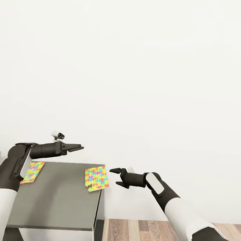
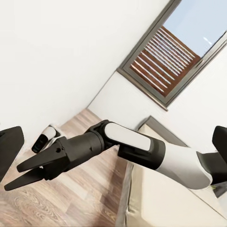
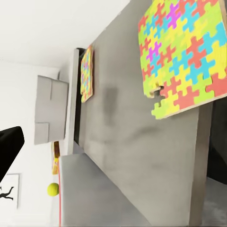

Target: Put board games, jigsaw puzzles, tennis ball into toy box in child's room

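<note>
Two jigsaw puzzles lie flat on the dark grey table (image 1: 56, 198): one (image 1: 32, 172) at its far left, one (image 1: 96, 178) overhanging its far right corner. My left gripper (image 1: 77, 147) hovers open above the table's back edge, between them. Open and empty too, my right gripper (image 1: 114, 177) floats just right of the nearer puzzle (image 3: 189, 56), off the table. The right wrist view also catches the other puzzle (image 3: 86, 73), the pale grey toy box (image 3: 49, 111), a yellow-green tennis ball (image 3: 53, 189) and an orange edge that may be a board game (image 3: 55, 161).
A plain white wall stands right behind the table. Wood-plank floor (image 1: 157, 235) lies to the table's right. The left wrist view looks across my right arm (image 2: 137, 149) to the beige bed (image 2: 161, 203) and a window with brown slats (image 2: 163, 56).
</note>
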